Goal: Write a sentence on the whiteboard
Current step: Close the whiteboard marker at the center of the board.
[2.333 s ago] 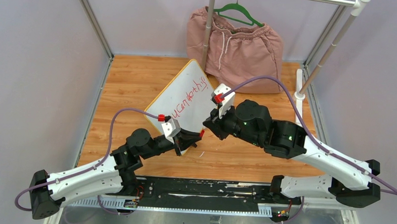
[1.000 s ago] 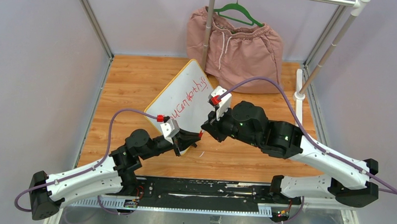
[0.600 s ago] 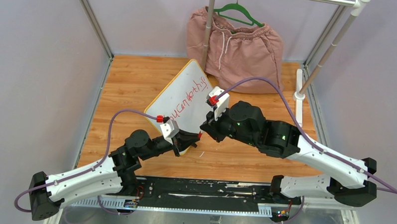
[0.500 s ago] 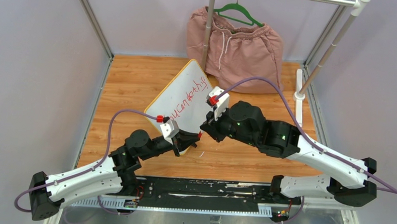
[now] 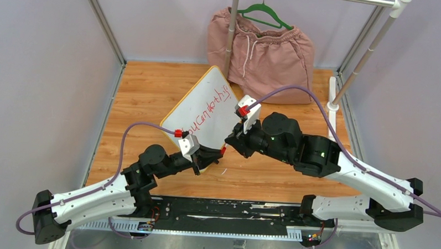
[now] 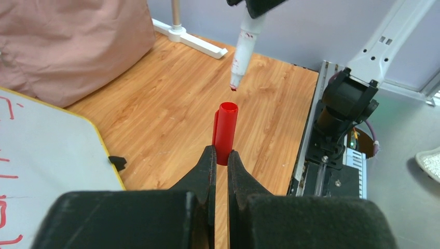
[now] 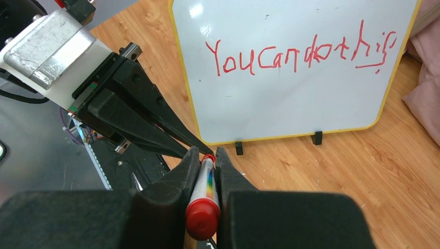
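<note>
The whiteboard (image 5: 200, 93) stands tilted on the wooden table, yellow-rimmed, on small black feet. The sentence (image 7: 298, 54) runs across it in red marker as one line, its last part underlined. My left gripper (image 6: 221, 150) is shut on a red marker cap (image 6: 226, 127), whose open end points up and away. My right gripper (image 7: 207, 153) is shut on the marker (image 7: 206, 192). In the left wrist view the marker (image 6: 244, 46) hangs tip-down just above the cap, with a small gap between them. Both grippers meet in front of the board's near corner (image 5: 224, 147).
Pink shorts (image 5: 262, 48) hang on a green hanger at the back, behind the board. A rack pole (image 5: 231, 31) stands at the board's far corner and a white rack foot (image 5: 333, 101) at the right. A black rail (image 5: 221, 210) runs along the near edge.
My right gripper with the marker drifted left toward the cap, then shifted back a little to the right. The left gripper and the cap have hardly moved.
</note>
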`<state>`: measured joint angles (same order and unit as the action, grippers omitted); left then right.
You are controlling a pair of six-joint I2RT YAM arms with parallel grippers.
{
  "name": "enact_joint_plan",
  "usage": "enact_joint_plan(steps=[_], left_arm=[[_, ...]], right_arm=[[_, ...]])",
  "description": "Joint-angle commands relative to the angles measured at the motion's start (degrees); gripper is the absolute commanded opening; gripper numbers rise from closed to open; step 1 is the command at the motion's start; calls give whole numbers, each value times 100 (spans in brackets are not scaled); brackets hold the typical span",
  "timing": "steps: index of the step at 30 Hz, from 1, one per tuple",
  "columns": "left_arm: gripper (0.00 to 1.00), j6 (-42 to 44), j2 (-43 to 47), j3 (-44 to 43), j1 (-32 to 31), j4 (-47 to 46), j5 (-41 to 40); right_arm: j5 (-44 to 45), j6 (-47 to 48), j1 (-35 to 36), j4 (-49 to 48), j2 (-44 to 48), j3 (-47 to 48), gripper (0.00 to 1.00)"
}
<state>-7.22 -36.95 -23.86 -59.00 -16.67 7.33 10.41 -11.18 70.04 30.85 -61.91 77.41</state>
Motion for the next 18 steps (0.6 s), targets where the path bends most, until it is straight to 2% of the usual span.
enact_joint_plan(steps=[1, 9, 18], left_arm=[[0, 356, -5, -23, -163, -267, 164], [0, 1033, 222, 8, -270, -251, 191], [0, 1883, 291, -141, -271, 40, 219]], right_arm=[[-142, -8, 70, -110, 186, 162, 0], [-609, 153, 67, 105, 472, 145, 0], [-357, 604, 271, 220, 741, -159, 0]])
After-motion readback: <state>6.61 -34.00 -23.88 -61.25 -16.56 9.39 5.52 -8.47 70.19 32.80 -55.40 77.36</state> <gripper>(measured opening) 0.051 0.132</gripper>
